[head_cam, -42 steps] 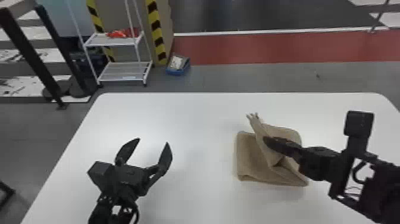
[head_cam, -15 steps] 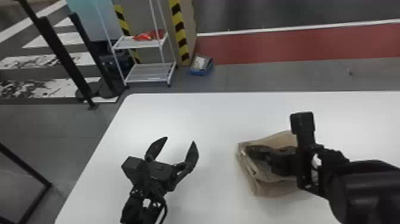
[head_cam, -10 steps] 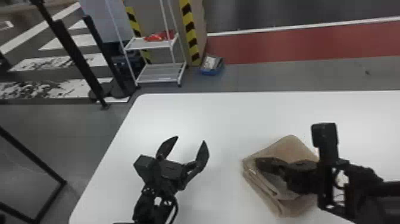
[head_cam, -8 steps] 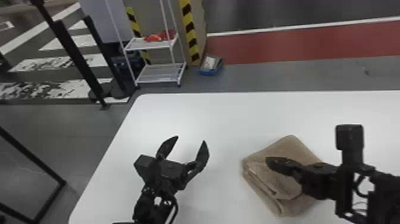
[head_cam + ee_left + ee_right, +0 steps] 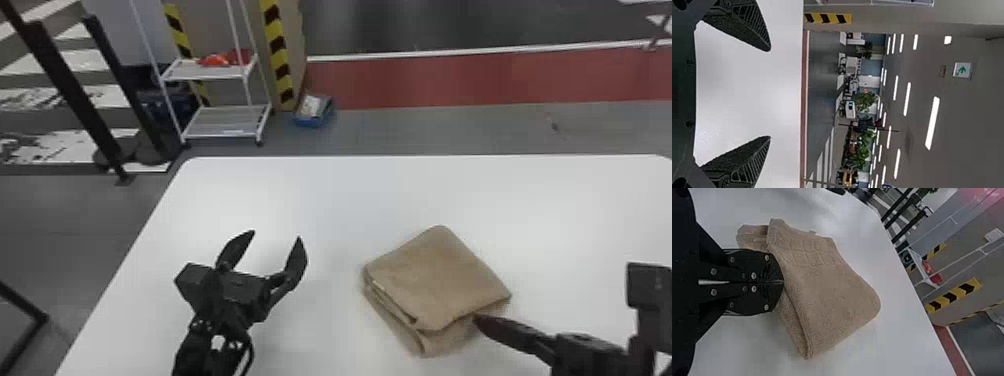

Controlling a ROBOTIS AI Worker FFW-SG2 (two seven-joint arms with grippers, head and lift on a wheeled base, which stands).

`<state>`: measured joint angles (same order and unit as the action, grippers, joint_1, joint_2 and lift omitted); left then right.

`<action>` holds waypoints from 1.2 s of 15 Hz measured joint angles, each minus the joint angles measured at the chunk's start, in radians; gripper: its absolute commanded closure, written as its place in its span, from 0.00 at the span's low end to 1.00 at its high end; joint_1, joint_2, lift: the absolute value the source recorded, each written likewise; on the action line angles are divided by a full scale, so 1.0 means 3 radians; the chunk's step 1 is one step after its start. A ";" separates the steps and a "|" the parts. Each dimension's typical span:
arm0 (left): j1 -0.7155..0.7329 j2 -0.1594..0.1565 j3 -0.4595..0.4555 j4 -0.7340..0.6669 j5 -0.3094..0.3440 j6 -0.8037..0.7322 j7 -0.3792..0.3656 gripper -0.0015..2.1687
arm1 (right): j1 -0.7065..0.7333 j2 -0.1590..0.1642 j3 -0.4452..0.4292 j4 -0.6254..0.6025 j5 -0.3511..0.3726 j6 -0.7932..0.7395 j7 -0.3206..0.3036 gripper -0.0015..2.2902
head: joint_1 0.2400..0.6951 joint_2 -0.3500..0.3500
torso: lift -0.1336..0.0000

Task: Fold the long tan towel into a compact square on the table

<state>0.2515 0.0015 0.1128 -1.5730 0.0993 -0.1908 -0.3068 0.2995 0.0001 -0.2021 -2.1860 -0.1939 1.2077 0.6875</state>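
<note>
The right claw (image 5: 475,318), which lies across the top of the tan towel (image 5: 440,275) in the earlier head views, has now slid back to the towel's near right edge, leaving the upper face bare. The folded bundle stays put on the worktop (image 5: 320,195), to the right of the left claw (image 5: 276,234), and does not spring open. That suggests the last fold has taken, and the job looks all but done.

The shape is close to a square, though not a neat one: a lower layer peeks out along the near side, and the stacked edges on the left are a little uneven. A light pat or a nudge of that near edge might tidy it; a careless pull could drag the top layer askew.

The right arm comes in from the near right corner, its claw aimed left and slightly away from the robot. Its fingers are pressed together, tips right by the folds, with no cloth visible between them. The left arm waits at the left, claw spread wide and empty, pointing forward.
</note>
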 measured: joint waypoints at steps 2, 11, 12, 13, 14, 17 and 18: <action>-0.0003 0.0000 0.0004 0.0012 0.0004 0.0000 0.0000 0.04 | -0.0070 0.0000 -0.0067 0.0042 0.0042 0.0111 -0.0008 0.90 | 1.00 0.65 | 0.16; 0.0016 0.0000 0.0016 0.0013 0.0006 -0.0020 0.0000 0.04 | -0.1104 0.0000 0.0282 0.1086 0.0584 0.0081 -0.0229 0.90 | 1.00 0.64 | 0.16; 0.0016 0.0000 0.0012 0.0013 0.0005 -0.0021 0.0000 0.04 | -0.1182 0.0000 0.0293 0.1174 0.0590 0.0006 -0.0288 0.90 | 1.00 0.64 | 0.16; 0.0016 0.0000 0.0008 0.0013 0.0005 -0.0021 0.0000 0.04 | -0.1264 0.0000 0.0306 0.1266 0.0593 -0.0061 -0.0327 0.90 | 1.00 0.63 | 0.16; 0.0016 0.0000 0.0006 0.0014 0.0004 -0.0021 0.0000 0.04 | -0.1348 0.0000 0.0319 0.1366 0.0594 -0.0128 -0.0366 0.90 | 1.00 0.63 | 0.16; 0.0015 0.0000 -0.0003 0.0017 0.0002 -0.0019 0.0000 0.04 | -0.1611 0.0000 0.0375 0.1751 0.0596 -0.0426 -0.0411 0.90 | 1.00 0.63 | 0.16; 0.0011 0.0000 -0.0006 0.0017 0.0001 -0.0016 0.0000 0.04 | -0.1676 0.0000 0.0390 0.1872 0.0599 -0.0533 -0.0411 0.90 | 1.00 0.63 | 0.16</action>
<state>0.2548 0.0015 0.1110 -1.5678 0.0997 -0.1957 -0.3068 -0.2032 0.0000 -0.0850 -1.6244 -0.0141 1.0478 0.5642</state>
